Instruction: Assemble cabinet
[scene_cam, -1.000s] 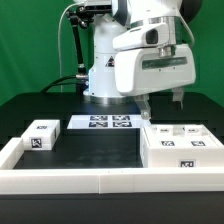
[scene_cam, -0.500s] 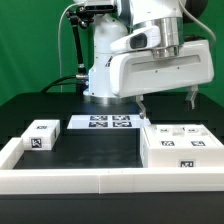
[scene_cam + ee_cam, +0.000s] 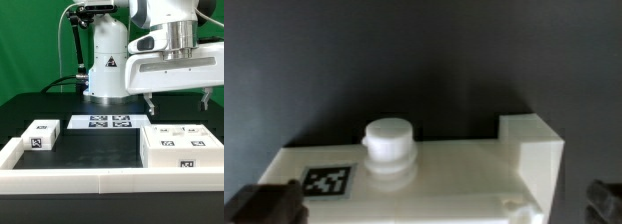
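The white cabinet body (image 3: pixel 180 146) stands on the black table at the exterior view's right, with marker tags on its top and front. My gripper (image 3: pixel 178 100) hangs above it, open wide and empty, fingers clear of the box. In the wrist view the body (image 3: pixel 455 170) fills the lower part, with a short white round peg (image 3: pixel 388 140) and a tag (image 3: pixel 327 182) on it. My gripper (image 3: pixel 434 206) shows only its dark fingertips (image 3: pixel 263 205) at the two lower corners, either side of the box. A smaller white tagged block (image 3: pixel 40 134) lies at the exterior view's left.
The marker board (image 3: pixel 100 122) lies flat by the robot's base. A long low white border wall (image 3: pixel 100 180) runs along the front and the left side of the black mat. A green wall stands behind.
The arm has swung toward the exterior view's right, so the open gripper now hangs centred over the cabinet body. The parts on the table have not moved.
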You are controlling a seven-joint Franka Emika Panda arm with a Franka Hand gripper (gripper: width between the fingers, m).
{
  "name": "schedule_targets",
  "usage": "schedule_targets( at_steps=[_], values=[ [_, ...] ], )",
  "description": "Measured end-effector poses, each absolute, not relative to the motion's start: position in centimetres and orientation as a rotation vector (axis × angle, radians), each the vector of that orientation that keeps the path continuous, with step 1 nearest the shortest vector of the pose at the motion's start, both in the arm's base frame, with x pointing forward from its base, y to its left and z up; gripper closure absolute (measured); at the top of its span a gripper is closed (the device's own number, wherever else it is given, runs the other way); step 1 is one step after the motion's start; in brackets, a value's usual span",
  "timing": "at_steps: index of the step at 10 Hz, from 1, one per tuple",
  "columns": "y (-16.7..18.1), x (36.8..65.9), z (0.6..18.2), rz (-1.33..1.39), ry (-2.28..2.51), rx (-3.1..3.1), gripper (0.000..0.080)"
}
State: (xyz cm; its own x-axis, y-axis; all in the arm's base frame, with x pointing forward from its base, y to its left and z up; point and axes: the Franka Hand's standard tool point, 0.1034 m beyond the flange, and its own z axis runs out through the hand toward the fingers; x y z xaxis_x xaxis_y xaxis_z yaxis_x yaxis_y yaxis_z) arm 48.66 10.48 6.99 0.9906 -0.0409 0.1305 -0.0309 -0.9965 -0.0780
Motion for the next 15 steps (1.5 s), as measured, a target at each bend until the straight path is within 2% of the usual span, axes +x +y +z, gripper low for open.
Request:
schedule_targets(
  at_steps=[2, 5, 8, 10, 11, 15],
  values=[
    [10.3, 48.7, 6.9, -0.191, 0.242, -3.032, 0.0003],
    [10.6, 48.5, 6.7, -0.186, 0.233, -3.033, 0.0003],
    [11.4, 47.4, 4.3, -0.195, 0.216, -3.053, 0.0003],
    [9.8, 47.6, 3.4, -0.199, 0.126, -3.082, 0.0003],
    [8.8, 48.0, 3.2, -0.201, 0.087, -3.088, 0.0003],
    [9.1, 47.9, 3.1, -0.198, 0.080, -3.087, 0.0003]
  ],
)
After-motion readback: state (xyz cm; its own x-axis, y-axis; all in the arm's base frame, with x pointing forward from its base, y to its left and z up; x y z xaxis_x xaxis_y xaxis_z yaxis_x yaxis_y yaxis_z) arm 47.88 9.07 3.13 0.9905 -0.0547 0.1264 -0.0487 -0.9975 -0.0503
